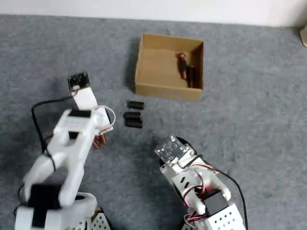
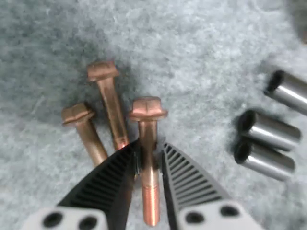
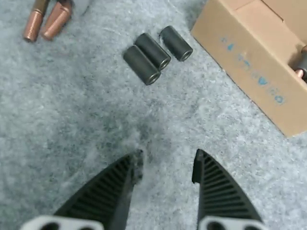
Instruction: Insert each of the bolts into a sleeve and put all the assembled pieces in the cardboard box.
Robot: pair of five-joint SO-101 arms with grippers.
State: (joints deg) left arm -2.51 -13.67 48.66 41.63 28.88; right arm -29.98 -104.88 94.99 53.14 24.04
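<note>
Now bolt [image 2: 147, 127] lengthwise in tight L gripper [image 2: 150, 145], head outward; R gripper [image 3: 167, 158] agape

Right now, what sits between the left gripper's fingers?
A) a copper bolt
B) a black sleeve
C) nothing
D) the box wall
A: in the left wrist view the left gripper grips the shank of one copper bolt, while the black sleeves lie apart to the side.

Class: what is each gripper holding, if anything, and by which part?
The left gripper pinches a copper bolt by the middle of its shank. The right gripper is open, holding nothing.
</note>
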